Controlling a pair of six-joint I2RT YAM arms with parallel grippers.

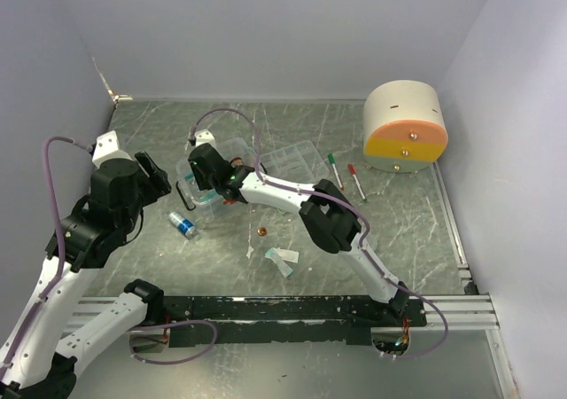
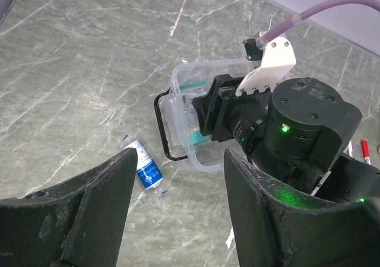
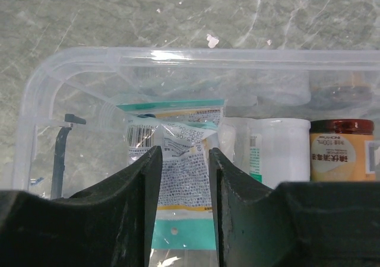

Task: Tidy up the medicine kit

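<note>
The medicine kit (image 1: pixel 232 144) is a small clear box with a black handle (image 2: pixel 161 130), left of the table's middle. My right gripper (image 1: pixel 213 179) reaches down into it. Its jaws (image 3: pixel 184 178) stand a little apart over a printed white and teal packet (image 3: pixel 184 136) that lies in the box, and they press on nothing. A white bottle (image 3: pixel 285 148) and a brown-capped jar (image 3: pixel 343 151) stand beside the packet. My left gripper (image 2: pixel 178 219) hovers open and empty over the table, just left of the kit (image 2: pixel 190 154). A small blue and white bottle (image 2: pixel 145 169) lies below it.
A clear divided tray (image 1: pixel 291 160) lies right of the kit. Beyond it lie a green pen (image 1: pixel 335 170) and a red pen (image 1: pixel 356 180). A cream, orange and yellow drum (image 1: pixel 405 126) stands at the back right. A small brown item (image 1: pixel 261 230) and a flat packet (image 1: pixel 283 258) lie nearer.
</note>
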